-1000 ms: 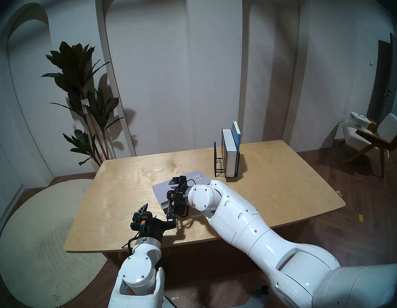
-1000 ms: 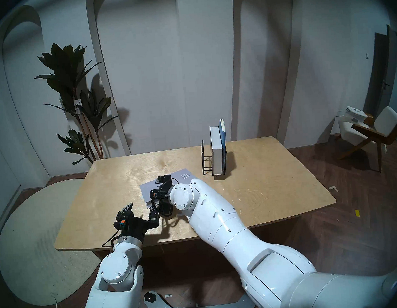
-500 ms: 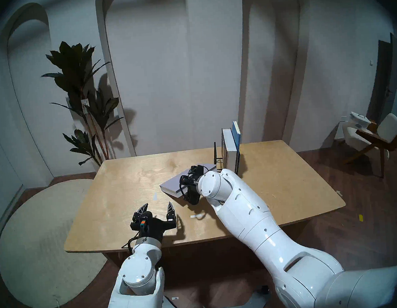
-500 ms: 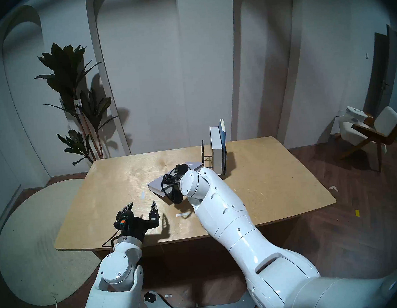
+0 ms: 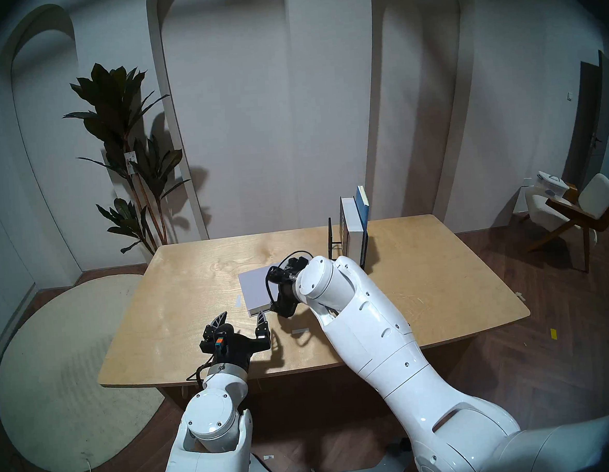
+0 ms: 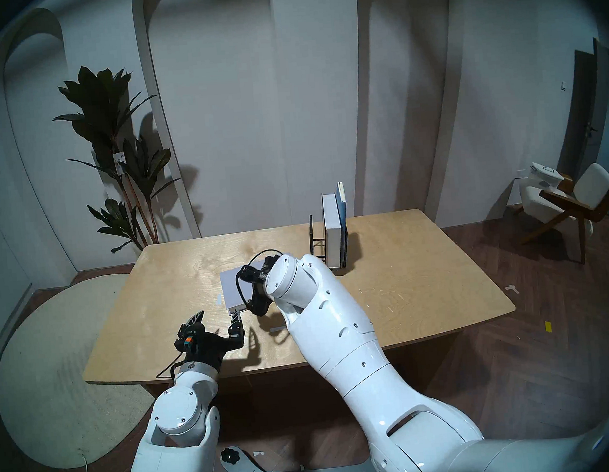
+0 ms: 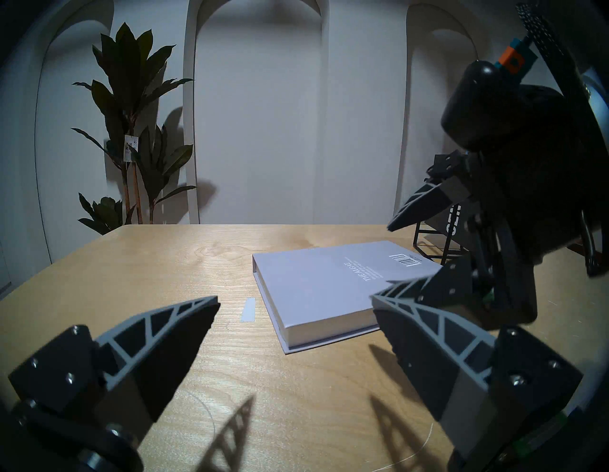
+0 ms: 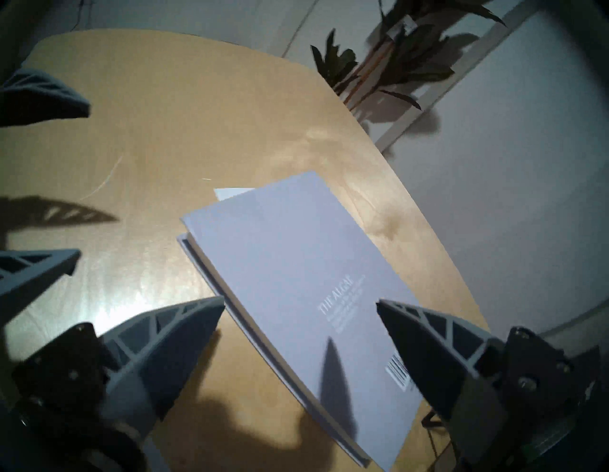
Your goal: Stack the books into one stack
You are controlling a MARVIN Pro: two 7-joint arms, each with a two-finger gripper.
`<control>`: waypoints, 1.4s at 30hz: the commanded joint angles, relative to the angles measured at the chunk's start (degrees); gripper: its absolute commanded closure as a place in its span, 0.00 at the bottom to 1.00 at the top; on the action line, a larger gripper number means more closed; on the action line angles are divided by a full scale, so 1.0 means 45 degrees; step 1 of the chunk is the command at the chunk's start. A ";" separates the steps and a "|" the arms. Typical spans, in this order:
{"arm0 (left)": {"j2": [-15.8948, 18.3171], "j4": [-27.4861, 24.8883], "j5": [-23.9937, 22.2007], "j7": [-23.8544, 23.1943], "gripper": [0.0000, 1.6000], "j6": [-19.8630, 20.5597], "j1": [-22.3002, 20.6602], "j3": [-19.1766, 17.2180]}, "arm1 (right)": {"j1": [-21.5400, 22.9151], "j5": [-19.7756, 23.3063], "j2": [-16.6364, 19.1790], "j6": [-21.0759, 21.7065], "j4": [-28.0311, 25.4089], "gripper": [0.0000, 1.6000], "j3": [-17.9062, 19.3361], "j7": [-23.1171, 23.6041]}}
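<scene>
Nearest the robot, the left gripper (image 5: 242, 318) is hovering low over the front of the wooden table (image 5: 179, 325), its fingers spread wide with nothing between them.

Just beyond it, the pale grey-lavender book (image 7: 324, 286) is lying flat on the table, back cover up with the barcode showing, and nothing is resting on top of it. A small strip of tape (image 7: 248, 309) is sitting on the wood just beside its left edge. The right gripper (image 8: 301, 316) is hanging above this book, angled down at it, jaws parted wide and apart from the cover; only a finger's shadow is falling on the cover.

Farther back, the black wire rack (image 5: 332, 241) is standing near the far edge, and 2 books are standing upright in it: the thick black book (image 5: 353, 226), showing its white page edges toward the head cameras, and the blue notebook (image 5: 362, 204) just behind it.

Judging from this, 1 of 3 books is lying in place as the base of the stack. The other 2 books are not yet stacked. Neither arm is carrying anything, so roughly a third of the work is looking done.
</scene>
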 commanded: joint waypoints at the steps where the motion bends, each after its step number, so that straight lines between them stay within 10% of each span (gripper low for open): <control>1: 0.0019 -0.0302 0.0000 -0.0024 0.00 -0.0058 -0.0055 0.0019 | -0.0441 0.0622 -0.0384 -0.0017 -0.1451 0.00 0.0229 -0.0897; 26: 0.0018 -0.0184 0.0000 -0.0010 0.00 -0.0065 -0.0111 0.0015 | -0.1609 0.2219 -0.0075 -0.1679 -0.5329 0.00 0.2362 -0.5601; 42: 0.0019 -0.0102 0.0000 -0.0004 0.00 -0.0065 -0.0137 0.0011 | -0.4209 0.2931 0.0950 -0.1631 -0.8184 0.00 0.4314 -0.8130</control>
